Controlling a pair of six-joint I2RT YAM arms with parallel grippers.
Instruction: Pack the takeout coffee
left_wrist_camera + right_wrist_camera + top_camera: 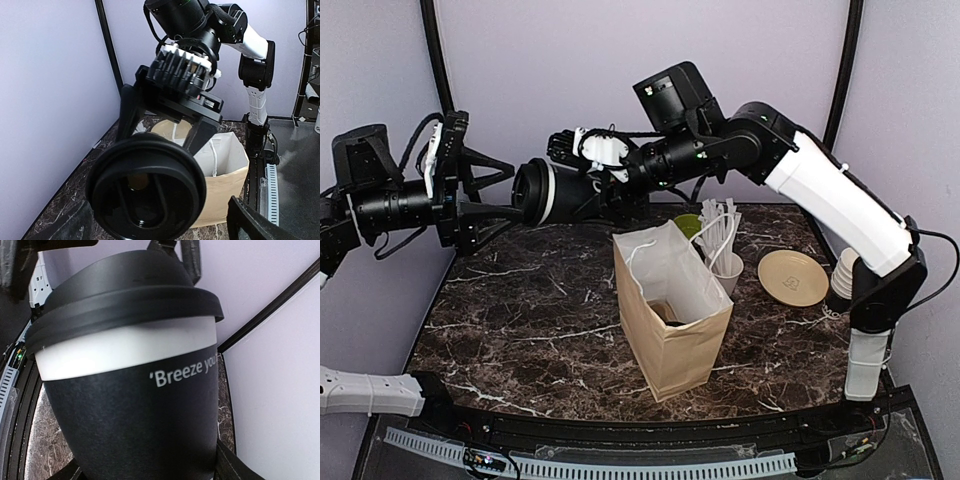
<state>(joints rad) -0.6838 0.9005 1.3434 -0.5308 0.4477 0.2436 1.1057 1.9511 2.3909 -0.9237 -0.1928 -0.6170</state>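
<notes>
The takeout coffee [570, 196], a black paper cup with a white band and a black lid [533, 192], hangs on its side high above the table's back left. My right gripper [608, 190] is shut on the cup's body, lid pointing left. In the right wrist view the cup [135, 405] fills the frame, with a finger [235, 466] at its lower right. My left gripper [512, 192] stands open, its fingers either side of the lid. Through the left wrist camera the lid [147, 187] faces me between the dark fingers [250, 222]. The open brown paper bag [675, 315] stands upright mid-table.
Behind the bag stand a white cup of straws [725, 255] and a green object [688, 225]. A tan plate [792, 277] lies at the right, with a stack of white cups [843, 275] by the right arm's base. Something dark lies inside the bag.
</notes>
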